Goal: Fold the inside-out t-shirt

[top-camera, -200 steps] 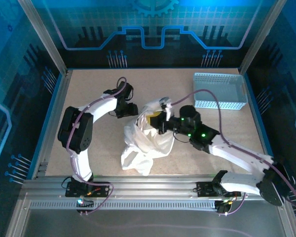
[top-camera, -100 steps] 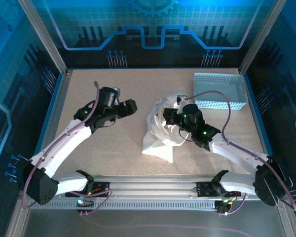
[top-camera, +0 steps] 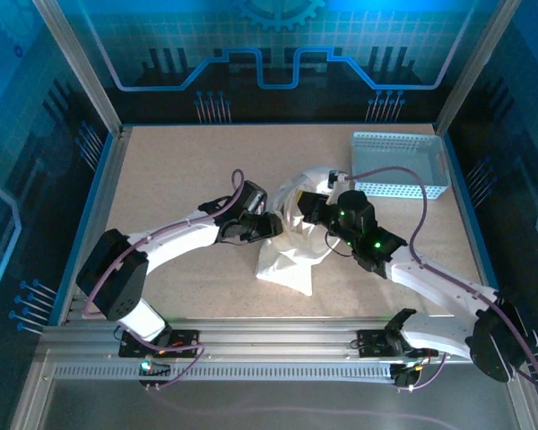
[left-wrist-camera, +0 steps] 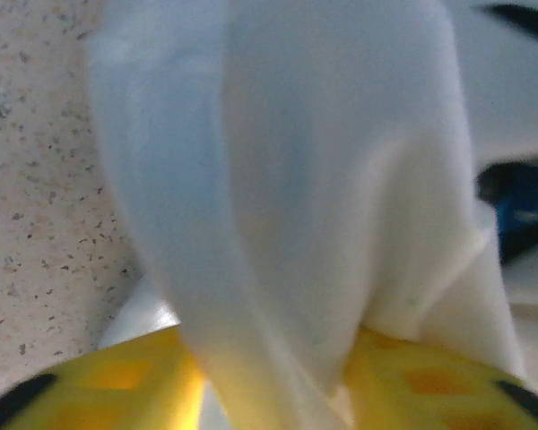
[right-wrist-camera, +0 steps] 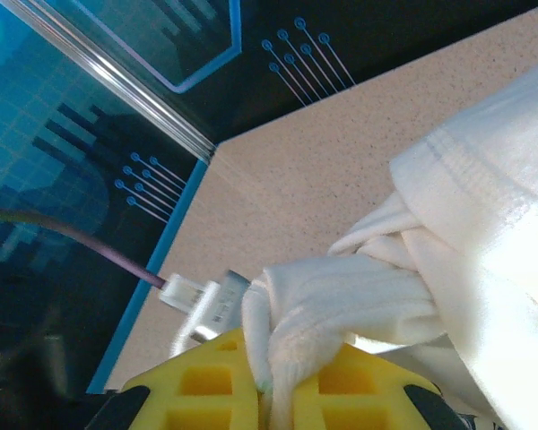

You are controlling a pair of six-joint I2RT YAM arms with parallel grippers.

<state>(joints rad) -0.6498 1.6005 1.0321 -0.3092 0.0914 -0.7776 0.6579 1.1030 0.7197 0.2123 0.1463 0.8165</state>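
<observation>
The inside-out t-shirt (top-camera: 291, 246) is a white bunched heap in the middle of the table, lifted at its top. My right gripper (top-camera: 310, 209) holds that top edge from the right. In the right wrist view its yellow fingers (right-wrist-camera: 197, 390) are shut on a thick roll of the shirt (right-wrist-camera: 359, 300), the gripper (right-wrist-camera: 282, 399) pinching it tight. My left gripper (top-camera: 269, 224) presses into the shirt's left side. The blurred left wrist view shows a hanging fold of the shirt (left-wrist-camera: 296, 179) between the left gripper's (left-wrist-camera: 273, 390) spread yellow fingers (left-wrist-camera: 117, 385).
A light blue-grey perforated basket (top-camera: 400, 165) stands at the back right, just behind the right arm. A purple cable with a white plug (right-wrist-camera: 197, 300) runs beside the right gripper. Bare table lies left of and in front of the shirt, ringed by a blue rim (top-camera: 94, 202).
The left arm has swung in from the left and pushed its gripper against the shirt. The right gripper has kept its hold; the heap has shifted to the right and slightly back.
</observation>
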